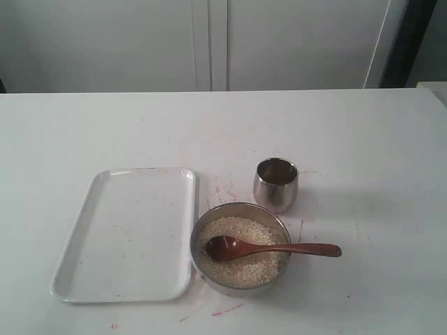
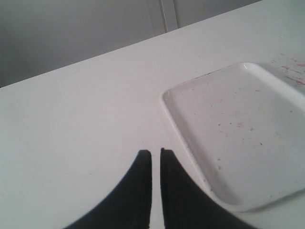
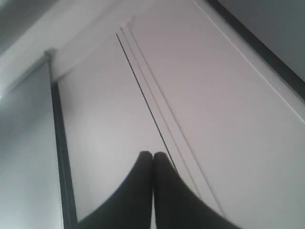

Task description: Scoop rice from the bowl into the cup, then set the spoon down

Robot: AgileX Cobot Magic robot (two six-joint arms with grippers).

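Steel bowl (image 1: 241,206) sits on the white table (image 1: 363,139), filled w/ pale rice (image 1: 244,271). The red-brown wooden spoon (image 1: 272,248) lies w/ its head on the grains and its handle across the rim, sticking out toward the R arm's side. The steel cup (image 1: 275,187) stands upright just beside the bowl on its far side; can't tell if they touch. Neither pincer shows in the exterior view, so bowl, cup and spoon all lie well apart from both. L pincer (image 2: 153,152): two dark fingers (image 2: 138,191) all but together, only a thin slit btwn them, nothing held. L arm is pitched down at a shallow angle over bare tabletop, tips above the surface. White tray (image 2: 238,114) lies just past the L fingertips and off to one side, near but not under them, w/ a few specks on its floor. R pincer (image 3: 152,155): fingers pressed tip to tip, closed on nothing. R wrist is tilted upward, away from the table, aimed at pale wall panels (image 3: 200,95) w/ a dark seam running btwn them. None of the task's things lies ahead of the R tips.
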